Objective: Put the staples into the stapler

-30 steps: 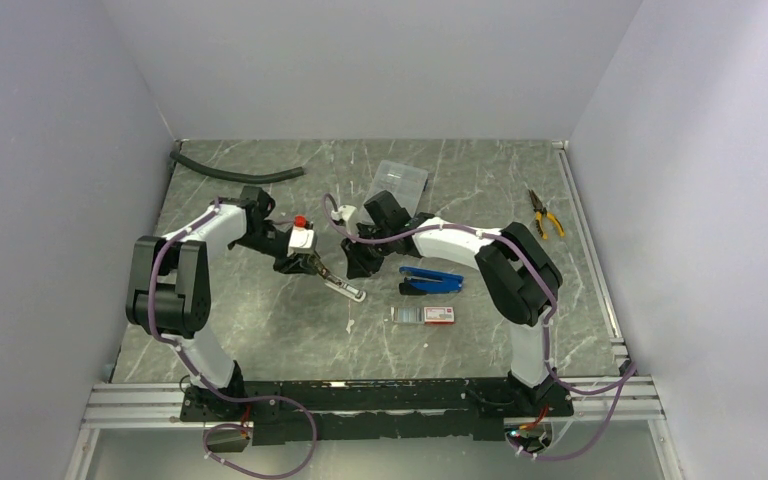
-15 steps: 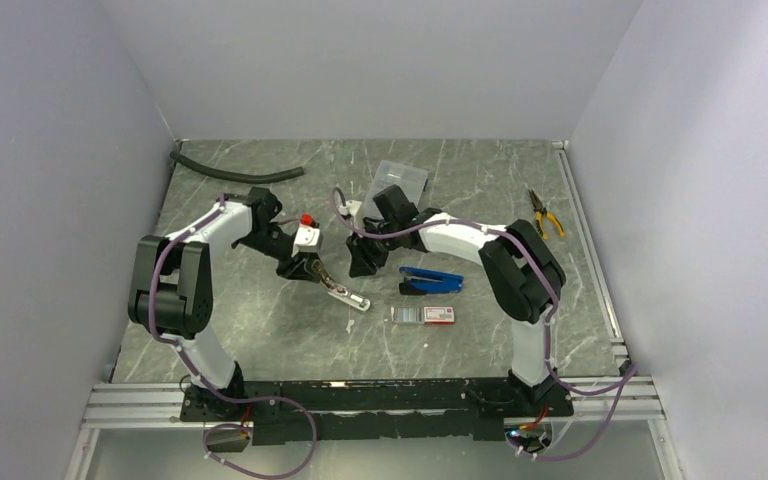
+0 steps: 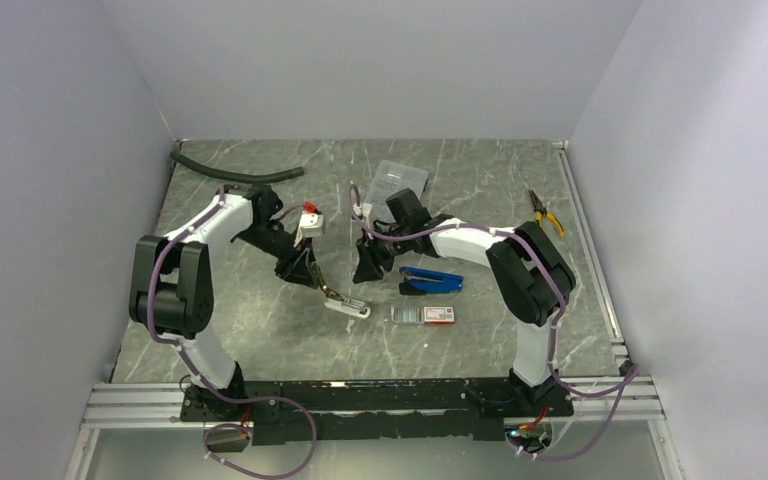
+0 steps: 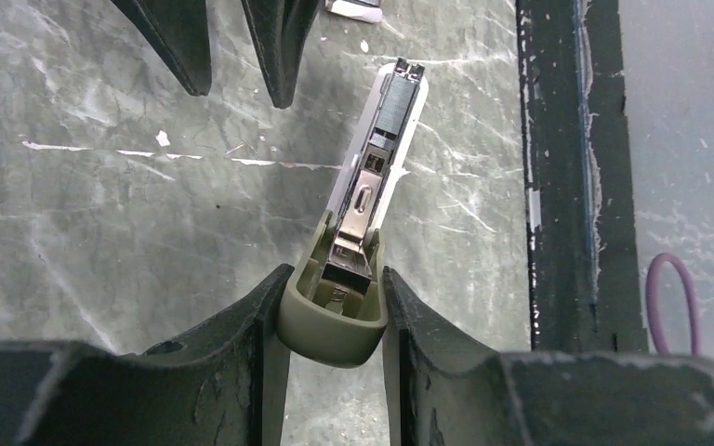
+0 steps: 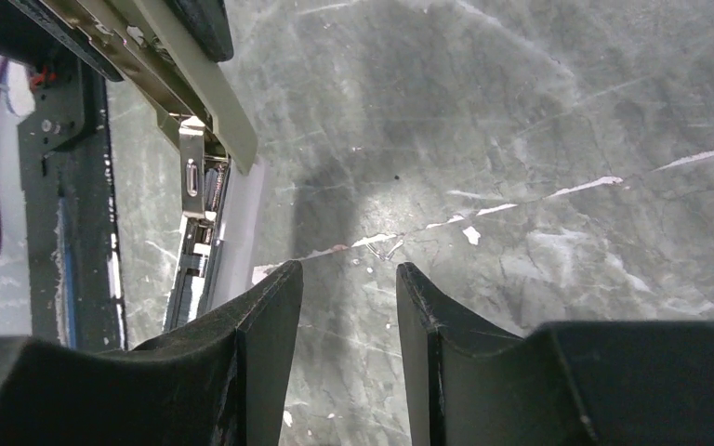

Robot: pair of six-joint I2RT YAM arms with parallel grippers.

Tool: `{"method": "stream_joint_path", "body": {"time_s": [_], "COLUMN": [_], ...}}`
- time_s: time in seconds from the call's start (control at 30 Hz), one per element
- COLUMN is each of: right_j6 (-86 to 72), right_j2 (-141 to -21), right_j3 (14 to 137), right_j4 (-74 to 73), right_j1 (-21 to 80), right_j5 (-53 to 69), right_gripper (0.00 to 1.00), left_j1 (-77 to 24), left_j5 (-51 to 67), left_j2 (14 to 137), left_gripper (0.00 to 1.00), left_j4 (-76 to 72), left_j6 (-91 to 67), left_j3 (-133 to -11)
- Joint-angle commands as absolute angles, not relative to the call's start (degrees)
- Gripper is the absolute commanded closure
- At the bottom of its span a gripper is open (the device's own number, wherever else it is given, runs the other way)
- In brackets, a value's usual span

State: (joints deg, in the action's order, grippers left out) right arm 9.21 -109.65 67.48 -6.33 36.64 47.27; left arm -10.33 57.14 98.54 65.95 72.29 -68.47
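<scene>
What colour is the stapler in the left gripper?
The stapler is olive green, silvery metal inside; left wrist view shows it best.

Left end effector [image 4: 333, 279] tight, right end effector [image 5: 347, 274] agape

The stapler [image 3: 345, 303] is near the middle of the table [image 3: 260, 335], the front end of its opened top cover in the left gripper [image 3: 310, 275]. To its right lies the box of staples [image 3: 436, 315], and just behind that box a second stapler [image 3: 430, 281]. Further behind is the compartment case [image 3: 400, 180]; the hose [image 3: 235, 170] lies back left, the pliers [image 3: 546, 213] back right.
</scene>
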Motion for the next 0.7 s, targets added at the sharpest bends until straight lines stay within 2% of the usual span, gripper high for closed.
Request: {"method": "stream_joint_path", "body": {"time_s": [0.0, 0.27, 0.67], "right_j6": [6.3, 4.7, 0.8], "right_j2": [-107.9, -109.5, -108.7], "right_j3": [67.3, 67.1, 69.2], "right_j4": [-0.9, 1.2, -2.5], "right_j1": [36.3, 36.4, 36.7], "right_j5": [52.8, 57.5, 48.6], "right_gripper": [0.54, 0.54, 0.55], "left_j1": [-10.6, -11.4, -15.8], "left_j5": [58.1, 51.0, 34.6], "left_j2": [98.9, 97.2, 80.0], "left_gripper": [0.97, 0.97, 0.97], "left_j4": [72.7, 66.4, 36.0], "left_j6": [69.1, 64.0, 48.3], "left_j3": [-72.2, -69.6, -56.5]}}
